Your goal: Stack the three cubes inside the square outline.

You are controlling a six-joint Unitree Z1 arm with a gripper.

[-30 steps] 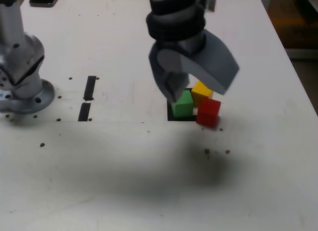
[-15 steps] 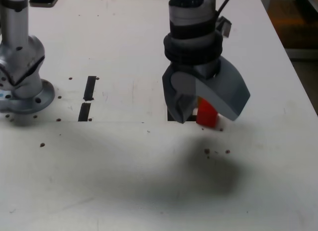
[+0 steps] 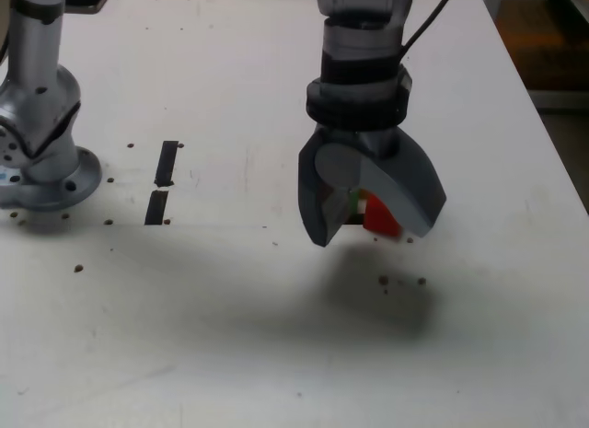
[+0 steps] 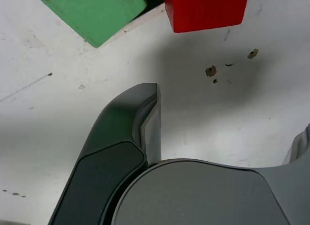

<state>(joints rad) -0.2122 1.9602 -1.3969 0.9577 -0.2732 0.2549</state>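
The arm's jaws hang wide apart and empty above the white table (image 3: 230,308). Beneath them, in the exterior view, the red cube (image 3: 381,218) shows just right of the green cube (image 3: 353,203), both partly hidden. A black strip of the square outline (image 3: 354,220) shows by the green cube. The yellow cube cannot be made out.

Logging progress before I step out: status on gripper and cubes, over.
Gripper open, empty, above table. Red cube and green cube unstacked. Yellow not visible. Nothing seen blocking.
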